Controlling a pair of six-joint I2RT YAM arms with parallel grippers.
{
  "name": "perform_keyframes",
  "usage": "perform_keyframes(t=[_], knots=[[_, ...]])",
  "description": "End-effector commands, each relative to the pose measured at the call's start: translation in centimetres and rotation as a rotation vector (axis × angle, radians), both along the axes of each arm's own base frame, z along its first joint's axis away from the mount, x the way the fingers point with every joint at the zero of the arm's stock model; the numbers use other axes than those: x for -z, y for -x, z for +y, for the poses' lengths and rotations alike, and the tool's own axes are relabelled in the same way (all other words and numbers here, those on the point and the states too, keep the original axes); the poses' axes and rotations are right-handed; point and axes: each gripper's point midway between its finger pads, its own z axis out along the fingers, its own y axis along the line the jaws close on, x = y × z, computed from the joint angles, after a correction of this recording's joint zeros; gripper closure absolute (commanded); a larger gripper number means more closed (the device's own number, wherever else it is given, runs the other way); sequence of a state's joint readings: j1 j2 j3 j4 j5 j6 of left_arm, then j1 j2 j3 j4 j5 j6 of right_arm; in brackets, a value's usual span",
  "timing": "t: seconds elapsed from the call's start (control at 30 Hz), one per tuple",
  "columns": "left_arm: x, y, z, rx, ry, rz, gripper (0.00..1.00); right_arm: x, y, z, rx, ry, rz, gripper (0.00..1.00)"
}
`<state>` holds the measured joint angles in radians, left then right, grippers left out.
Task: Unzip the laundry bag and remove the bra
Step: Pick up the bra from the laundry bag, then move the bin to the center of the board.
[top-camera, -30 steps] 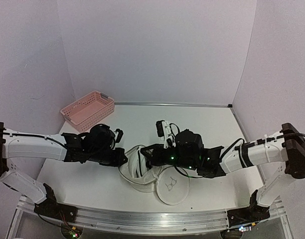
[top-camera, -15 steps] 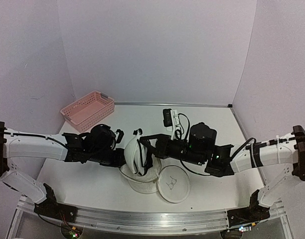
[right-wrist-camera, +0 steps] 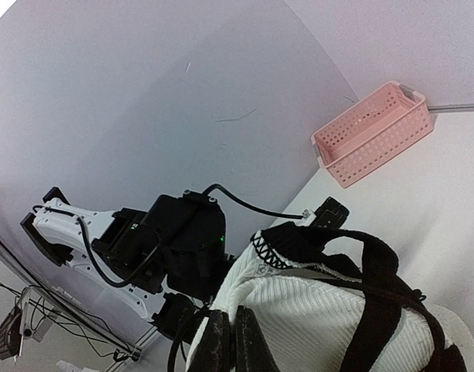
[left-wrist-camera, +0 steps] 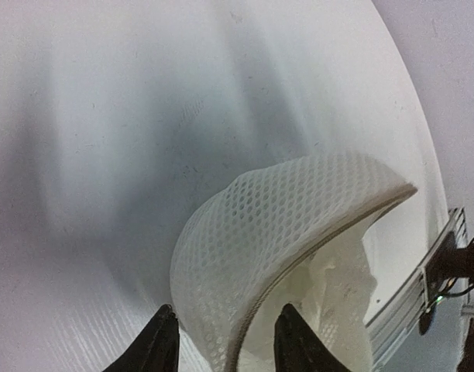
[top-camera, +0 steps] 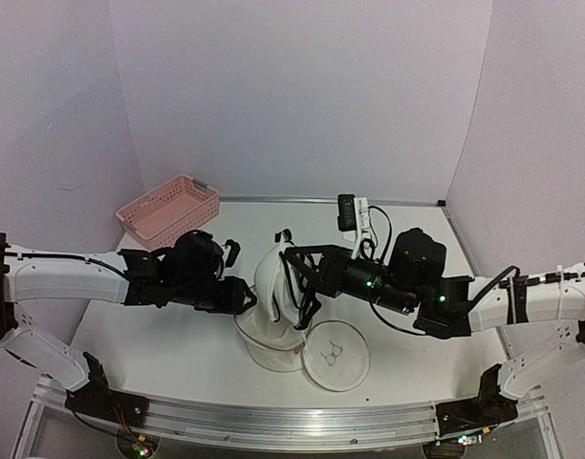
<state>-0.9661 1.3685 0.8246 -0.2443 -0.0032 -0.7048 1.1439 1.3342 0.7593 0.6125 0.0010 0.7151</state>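
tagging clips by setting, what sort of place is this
Probably a robot lab cell, not a home: plain walls box in a white table, with two arms bolted to a metal rail.

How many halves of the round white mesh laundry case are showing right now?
2. One dome-shaped mesh half sits on the table under the held-up white fabric bra; the flat half with the black logo lies beside it, on the right arm's side.

The white table [top-camera: 398, 229] carries a pink basket [top-camera: 168, 211] and the opened laundry bag [top-camera: 333, 356].
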Motion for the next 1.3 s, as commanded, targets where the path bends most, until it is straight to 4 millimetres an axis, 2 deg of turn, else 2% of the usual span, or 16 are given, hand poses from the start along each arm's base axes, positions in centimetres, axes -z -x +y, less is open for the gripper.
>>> perform_keyframes(t=[0.0,0.2,0.3,0.53,0.63,0.67,0.8,1.0,1.13,1.27], knots=[[-6.4,-1.5,-1.5,0.0,0.109,-0.12,0.52,-2.0,-0.4,-2.1,0.07,-0.031,-0.059,1.0],[-12.2,-2.6,-1.1,-0.007,0.1,-0.236,0.37,-2.0,-0.5,-3.1,0.1,-0.004,-0.081,1.0],[-14.9,-3.9,0.1,-0.05,0.035,-0.315,0.32,-2.1,-0.4,-3.5,0.103,-0.001,-0.095,1.0],[-17.5,-7.2,3.7,-0.122,-0.07,-0.416,0.22,-2.4,0.1,-3.8,0.088,0.007,-0.12,1.0],[-18.2,-9.0,6.0,-0.169,-0.099,-0.438,0.2,-2.5,0.3,-3.8,0.077,0.008,-0.131,1.0],[-18.5,-10.0,7.4,-0.192,-0.13,-0.458,0.16,-2.6,0.4,-3.8,0.075,0.01,-0.136,1.0],[-19.1,-12.1,9.9,-0.259,-0.233,-0.5,0.06,-2.7,0.5,-3.9,0.07,0.009,-0.141,1.0],[-18.6,-15.9,13.8,-0.365,-0.386,-0.489,0.02,-2.9,0.7,-3.9,0.058,0.012,-0.147,1.0],[-17.6,-18.5,16.2,-0.408,-0.455,-0.457,0.0,-3.1,1.0,-4.2,0.052,0.006,-0.147,1.0],[-15.4,-20.9,17.7,-0.425,-0.511,-0.41,0.01,-3.2,1.2,-4.3,0.045,0.0,-0.146,1.0]])
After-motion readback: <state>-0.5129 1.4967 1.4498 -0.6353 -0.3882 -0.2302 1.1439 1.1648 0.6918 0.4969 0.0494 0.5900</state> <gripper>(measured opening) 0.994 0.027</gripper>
